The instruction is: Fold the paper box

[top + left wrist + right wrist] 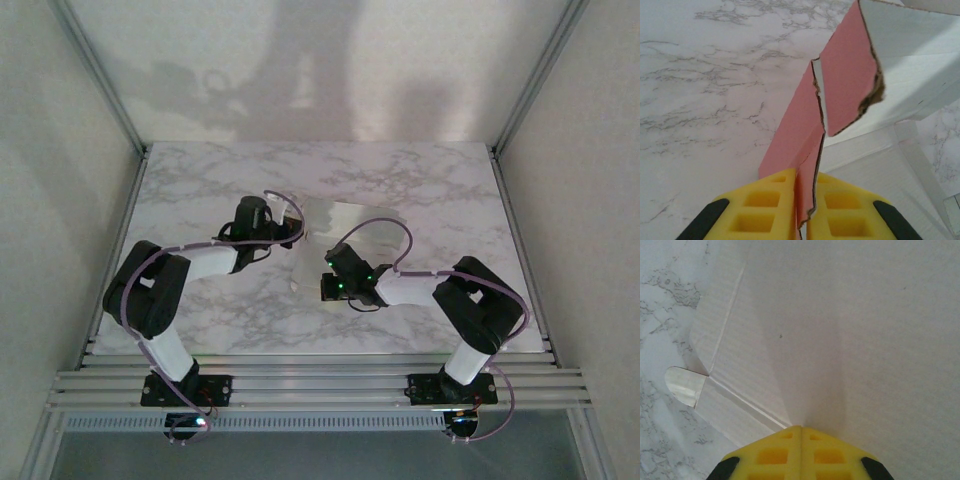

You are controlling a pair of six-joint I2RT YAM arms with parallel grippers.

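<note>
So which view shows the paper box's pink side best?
The left wrist view: the paper box has a pink flap raised close up, pinched in the left gripper. The top view shows a small pale sheet between the arms; the right wrist view shows its off-white side with creases.

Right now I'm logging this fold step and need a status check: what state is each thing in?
paper box: not yet folded, mostly flat, off-white side up, one pink flap raised.
left gripper: part open, holding that pink flap.
right gripper: shut, nothing between the fingers, tips at the box's off-white face.
</note>
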